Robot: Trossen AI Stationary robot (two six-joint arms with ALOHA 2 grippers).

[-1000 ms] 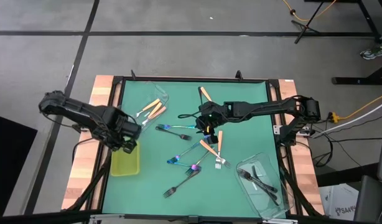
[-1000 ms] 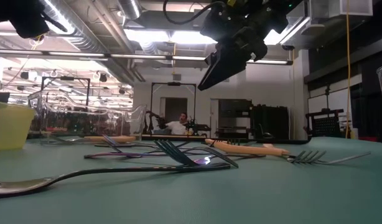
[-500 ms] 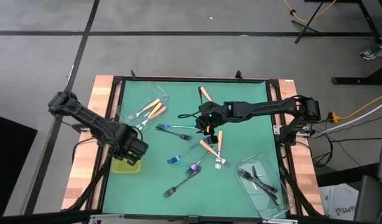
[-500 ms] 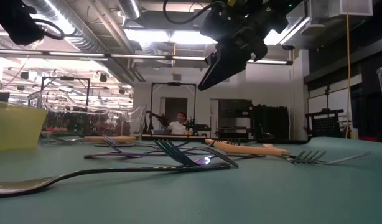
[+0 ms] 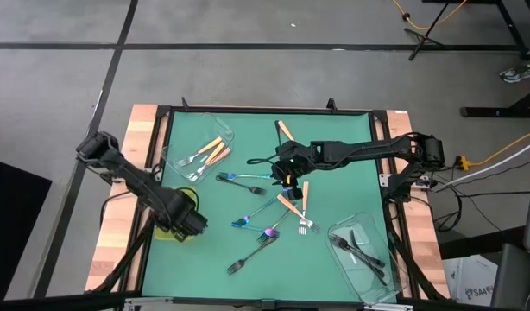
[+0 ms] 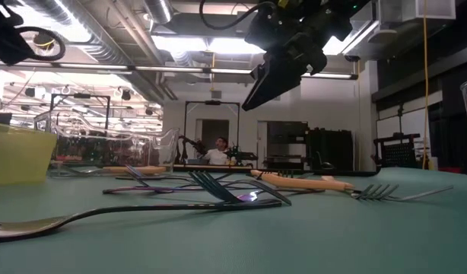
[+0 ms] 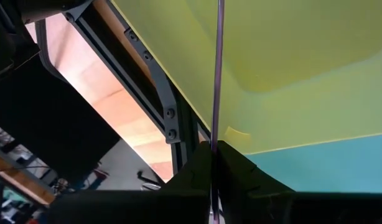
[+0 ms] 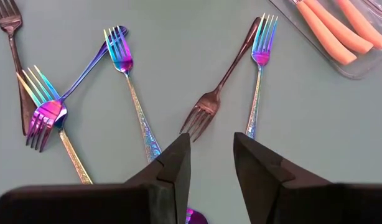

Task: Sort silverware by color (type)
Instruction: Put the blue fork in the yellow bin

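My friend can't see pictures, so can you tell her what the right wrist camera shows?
The right gripper hangs open over the green table, above a dark fork. Rainbow-coloured forks lie scattered around it, one right beside the dark fork. In one corner, orange handles rest in a clear tub.

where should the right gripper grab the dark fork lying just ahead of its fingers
Take the dark fork at mid-handle, from straight above, with the right gripper turned so its fingers straddle the slim stem. The fork lies flat on the green mat, and its tip nearly touches the iridescent fork beside it. Mid-handle the gap is wider. The gripper is open above it.
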